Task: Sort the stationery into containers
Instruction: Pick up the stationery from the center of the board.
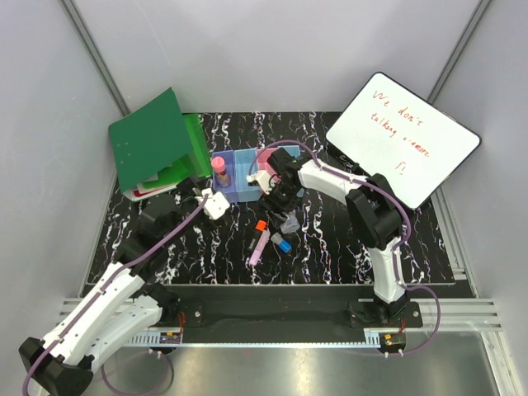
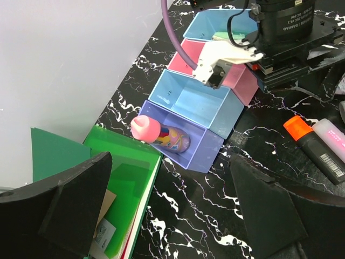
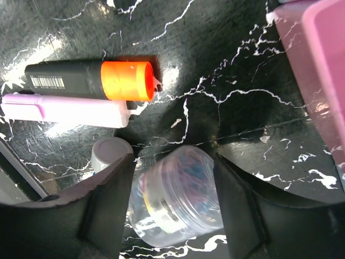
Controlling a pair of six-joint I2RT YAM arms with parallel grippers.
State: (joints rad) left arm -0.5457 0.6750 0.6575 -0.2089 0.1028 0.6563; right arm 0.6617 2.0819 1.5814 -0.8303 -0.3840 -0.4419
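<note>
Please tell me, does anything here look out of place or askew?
Only one thing: the pink-capped item in the purple-blue bin leans tilted, its cap poking over the rim by the green folder. Nothing looks spilled or damaged; the orange-capped marker and pink marker simply lie unsorted on the table.

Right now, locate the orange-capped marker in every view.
Top external: orange-capped marker at picture centre.
Left wrist: marker at the right edge, midway up.
Right wrist: marker upper left, cap pointing right.
Shared landmark: the pink marker lying alongside it in all three.
</note>
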